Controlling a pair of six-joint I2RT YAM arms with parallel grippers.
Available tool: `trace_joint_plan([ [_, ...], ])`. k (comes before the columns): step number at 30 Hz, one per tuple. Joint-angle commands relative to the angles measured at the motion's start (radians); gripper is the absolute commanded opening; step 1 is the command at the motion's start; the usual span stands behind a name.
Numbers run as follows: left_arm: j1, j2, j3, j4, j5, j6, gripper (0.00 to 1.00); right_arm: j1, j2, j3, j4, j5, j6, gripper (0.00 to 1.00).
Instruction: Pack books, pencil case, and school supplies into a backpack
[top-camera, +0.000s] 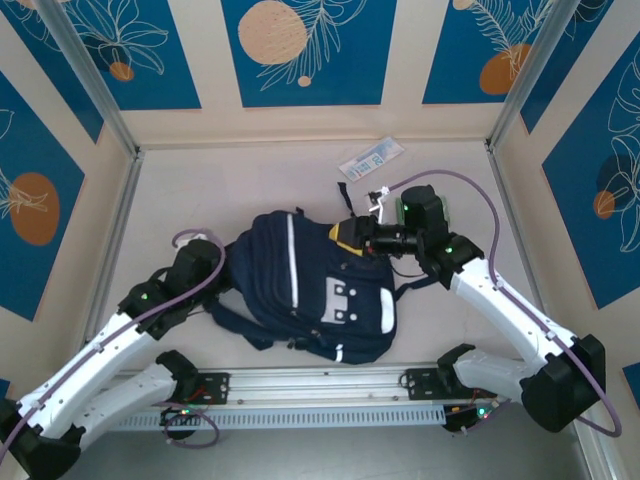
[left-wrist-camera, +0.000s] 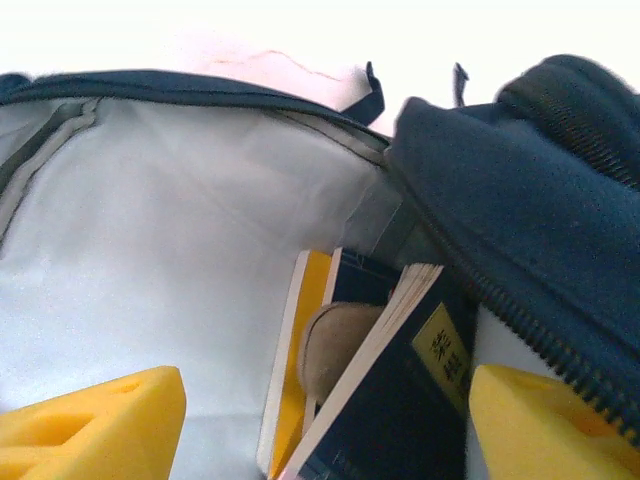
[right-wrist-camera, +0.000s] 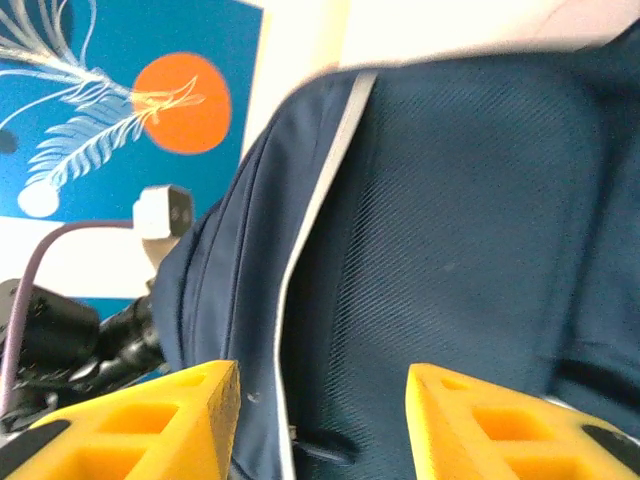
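The dark navy backpack (top-camera: 300, 285) lies in the middle of the table with its mouth open. My left gripper (left-wrist-camera: 325, 392) is open at that mouth, its yellow fingers (left-wrist-camera: 110, 420) spread wide and holding nothing. Inside, against the pale grey lining, stand the books: an orange-yellow one (left-wrist-camera: 288, 400) and a navy one with a pale label (left-wrist-camera: 400, 400). The rounded pale end of the pencil case (left-wrist-camera: 335, 345) shows between them. My right gripper (right-wrist-camera: 320, 385) is open at the backpack's top right corner (top-camera: 350, 235), navy fabric (right-wrist-camera: 450, 220) just beyond its fingers. The school supplies packet (top-camera: 372, 158) lies on the table behind the backpack.
Patterned walls with metal posts (top-camera: 100, 90) close in the table on three sides. A metal rail (top-camera: 320, 385) with both arm bases runs along the near edge. Black straps (top-camera: 240, 325) trail from the backpack's far and right sides. Bare table (top-camera: 200, 190) lies behind the backpack on the left.
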Motion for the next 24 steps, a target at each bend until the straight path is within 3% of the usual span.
trace_joint_plan([
  [1, 0.017, 0.066, 0.069, -0.058, 0.035, 0.020, 0.75, -0.036, 0.008, 0.098, -0.252, 0.198, -0.140, 0.48],
  [5, 0.017, 0.102, 0.098, -0.125, 0.004, 0.042, 0.75, -0.079, 0.008, 0.164, -0.371, 0.385, -0.179, 0.47],
  [7, 0.020, 0.096, 0.093, -0.125, -0.011, 0.072, 0.75, -0.097, 0.019, 0.185, -0.393, 0.416, -0.193, 0.43],
  [12, 0.050, 0.221, 0.129, -0.164, 0.105, 0.186, 0.76, -0.133, 0.110, 0.276, -0.522, 0.478, -0.216, 0.42],
  [16, 0.103, 0.378, 0.180, -0.260, 0.178, 0.180, 0.77, -0.132, 0.146, 0.304, -0.551, 0.569, -0.232, 0.42],
  [19, 0.121, 0.433, 0.256, -0.403, 0.064, 0.138, 0.78, -0.133, 0.173, 0.330, -0.581, 0.653, -0.236, 0.42],
  [24, 0.151, 0.346, 0.257, -0.504, -0.074, 0.041, 0.81, -0.139, 0.206, 0.340, -0.576, 0.708, -0.232, 0.42],
])
